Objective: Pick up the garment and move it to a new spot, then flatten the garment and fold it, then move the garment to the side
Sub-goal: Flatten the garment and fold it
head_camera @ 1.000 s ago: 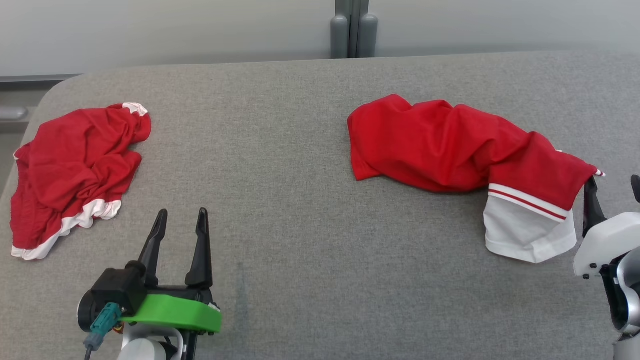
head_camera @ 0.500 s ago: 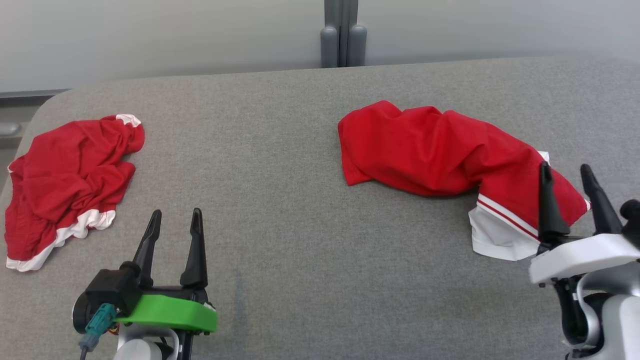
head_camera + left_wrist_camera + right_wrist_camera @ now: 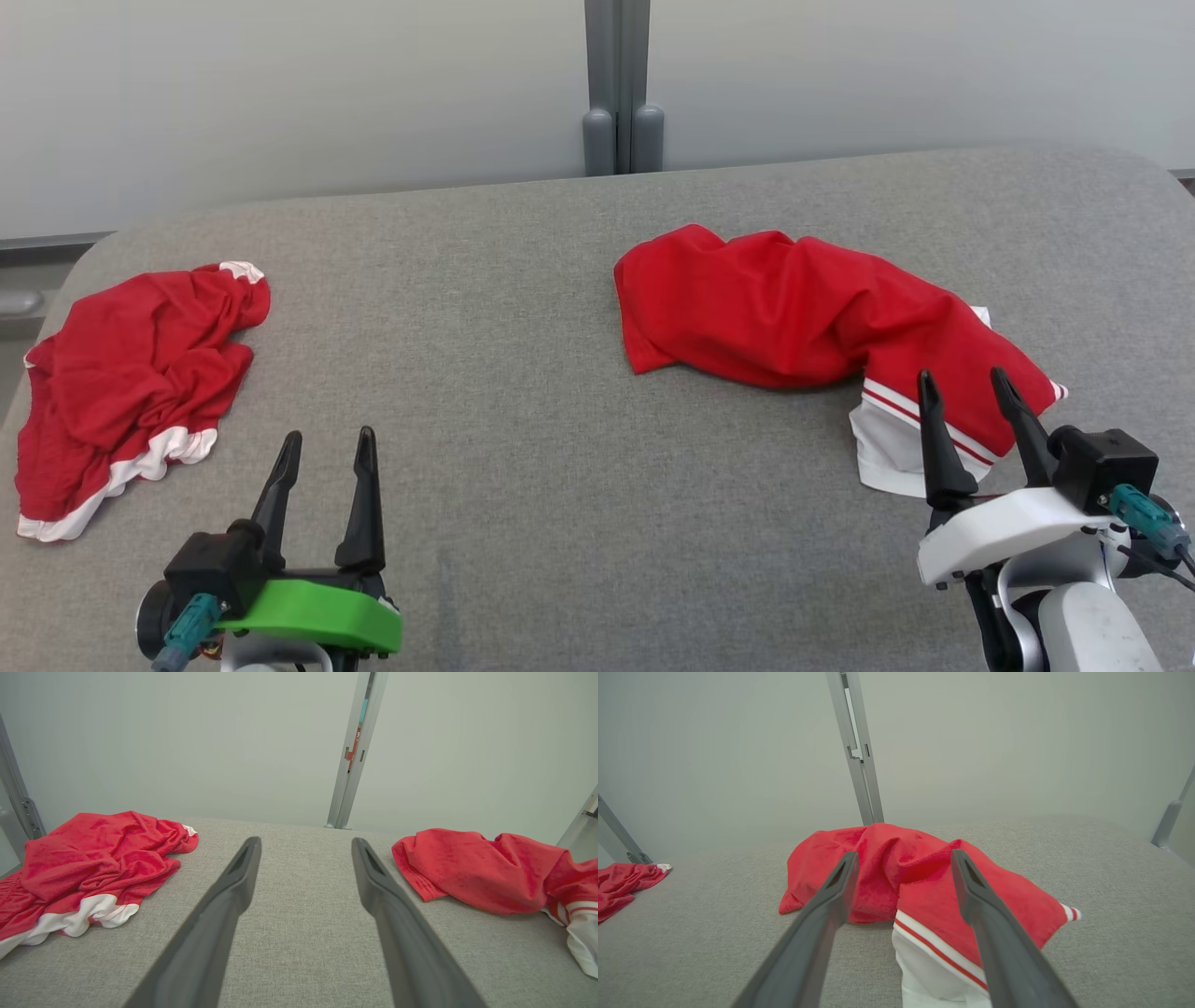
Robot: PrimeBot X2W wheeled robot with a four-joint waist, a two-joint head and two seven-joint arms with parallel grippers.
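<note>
While the left gripper [image 3: 330, 434] and right gripper [image 3: 962, 373] stand spread, the soft red garment [image 3: 775, 308] lies rumpled, elongated.

A lab-like test bay: grey cloth-covered table [image 3: 523, 373] against plain pale partition panels [image 3: 280, 93].

Bright, even, diffuse light in my views, faint soft shadow under the garment [image 3: 794, 317], wrist views stretched toward the edges, fingers [image 3: 219, 914] of my left gripper [image 3: 303, 842] near the lens, slightly soft.
</note>
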